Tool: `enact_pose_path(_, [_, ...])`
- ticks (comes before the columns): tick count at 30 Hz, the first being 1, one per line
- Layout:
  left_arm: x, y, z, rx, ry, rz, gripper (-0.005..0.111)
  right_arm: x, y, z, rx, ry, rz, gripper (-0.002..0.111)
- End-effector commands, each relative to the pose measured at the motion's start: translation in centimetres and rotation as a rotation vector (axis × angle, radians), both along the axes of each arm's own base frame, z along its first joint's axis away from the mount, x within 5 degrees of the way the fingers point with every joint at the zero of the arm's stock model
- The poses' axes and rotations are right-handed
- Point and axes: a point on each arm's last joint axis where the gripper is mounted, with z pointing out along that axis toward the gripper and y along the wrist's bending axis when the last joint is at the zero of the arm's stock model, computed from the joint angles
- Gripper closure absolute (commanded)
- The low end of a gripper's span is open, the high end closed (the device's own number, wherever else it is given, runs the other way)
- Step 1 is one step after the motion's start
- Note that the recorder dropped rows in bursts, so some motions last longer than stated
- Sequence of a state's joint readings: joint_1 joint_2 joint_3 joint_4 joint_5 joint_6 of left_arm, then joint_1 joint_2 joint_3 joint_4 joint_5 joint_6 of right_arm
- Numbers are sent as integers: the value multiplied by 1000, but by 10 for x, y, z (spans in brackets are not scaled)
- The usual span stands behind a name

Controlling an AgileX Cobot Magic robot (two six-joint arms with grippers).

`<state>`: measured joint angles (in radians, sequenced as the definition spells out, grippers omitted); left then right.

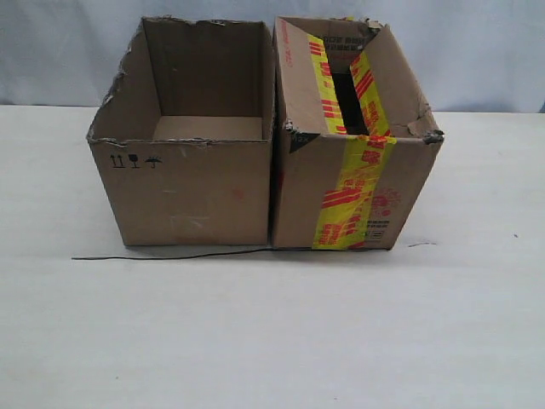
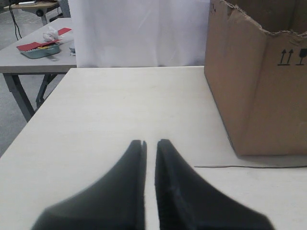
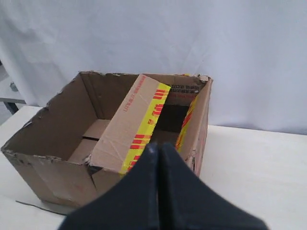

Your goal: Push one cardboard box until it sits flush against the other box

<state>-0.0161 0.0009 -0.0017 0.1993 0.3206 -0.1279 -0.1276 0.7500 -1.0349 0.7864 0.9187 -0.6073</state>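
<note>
The cardboard box [image 1: 358, 196], striped with yellow tape and red print, stands on the right of the table. Its left side touches the other box [image 1: 192, 192], plain brown with black handling symbols, and their fronts line up. Neither gripper shows in the exterior view. In the left wrist view my left gripper [image 2: 150, 142] hovers over bare table short of the plain box [image 2: 259, 96], its fingers almost together with a thin slit and nothing between them. My right gripper [image 3: 158, 145] is shut and empty, raised above the taped box [image 3: 139, 124], with the plain box [image 3: 53, 129] beside it.
A thin black wire [image 1: 170, 256] lies on the white table [image 1: 272, 341] along the boxes' front. A white curtain hangs behind. Off the table's left side, a second table holds a teal tray [image 2: 41, 50].
</note>
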Motion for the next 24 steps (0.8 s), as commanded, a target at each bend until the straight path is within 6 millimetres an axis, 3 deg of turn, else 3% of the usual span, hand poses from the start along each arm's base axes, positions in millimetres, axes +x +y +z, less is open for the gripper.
enact_pose_path(1, [0, -1, 0, -13, -11, -10, 107, -33, 5, -7, -98, -65, 31, 108])
enact_pose_path(6, [0, -1, 0, -13, -11, -10, 107, -55, -5, -21, -198, -50, -47, 108])
enact_pose_path(11, [0, -1, 0, -13, -11, -10, 107, -64, -18, -44, -265, -16, -128, 108])
enact_pose_path(24, [0, -1, 0, -13, -11, -10, 107, -41, -2, -125, -194, -90, -32, 108])
